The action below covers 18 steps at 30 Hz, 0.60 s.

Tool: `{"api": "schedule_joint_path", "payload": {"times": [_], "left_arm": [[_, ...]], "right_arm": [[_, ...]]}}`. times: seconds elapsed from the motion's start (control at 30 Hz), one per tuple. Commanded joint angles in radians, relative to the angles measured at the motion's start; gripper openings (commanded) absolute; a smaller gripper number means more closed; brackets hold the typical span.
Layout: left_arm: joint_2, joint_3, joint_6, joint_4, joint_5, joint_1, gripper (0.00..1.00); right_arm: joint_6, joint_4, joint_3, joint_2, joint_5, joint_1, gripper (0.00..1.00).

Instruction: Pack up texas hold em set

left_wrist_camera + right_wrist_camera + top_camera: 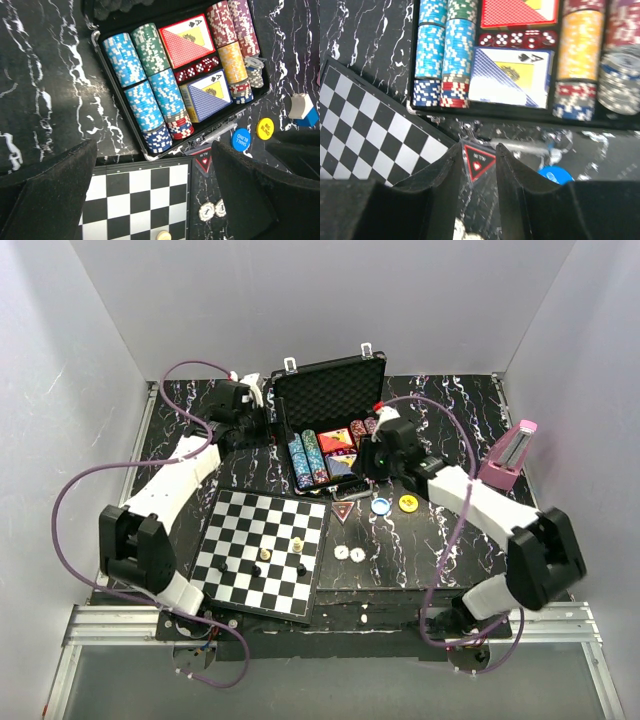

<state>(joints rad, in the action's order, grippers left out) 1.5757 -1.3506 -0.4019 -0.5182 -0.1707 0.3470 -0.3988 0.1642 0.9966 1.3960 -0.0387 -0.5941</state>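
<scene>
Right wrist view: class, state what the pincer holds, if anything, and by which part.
It holds nothing: the red triangular marker seen between the right pincer's fingers lies on the table, well below them.

A: What sits around the blue card deck (512, 75)?
B: Red dice (517, 39) touch its far side, with the red deck (517, 11) beyond them. Blue chip rows (445, 50) are left of it, yellow chips (580, 45) right.
A: And on its near side?
B: Past the briefcase rim (520, 113), a red triangular marker (479, 166) lies on the table, well below the right gripper's (479, 151) narrowly parted fingers. The chessboard (365, 130) is to its near left
</scene>
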Motion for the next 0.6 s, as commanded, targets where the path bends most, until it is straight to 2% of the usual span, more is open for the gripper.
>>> {"api": "schedule_joint_path", "payload": {"times": [0.0,0.2,0.57], "left_arm": [[-0.092,0.008,0.104,-0.005,0.068,-0.009,0.98],[-0.143,0.102,0.156,0.053,0.157,-0.02,0.98],[-0.16,0.114,0.17,0.063,0.157,-0.025,0.98]], "right_arm": [[-0.031,-0.086,0.124,0.161,0.141,-0.009,0.4],[-0.003,-0.031,0.325,0.354,0.203,-0.032,0.37],[0.021,0.122,0.508,0.566,0.071,-0.061,0.37]]}}
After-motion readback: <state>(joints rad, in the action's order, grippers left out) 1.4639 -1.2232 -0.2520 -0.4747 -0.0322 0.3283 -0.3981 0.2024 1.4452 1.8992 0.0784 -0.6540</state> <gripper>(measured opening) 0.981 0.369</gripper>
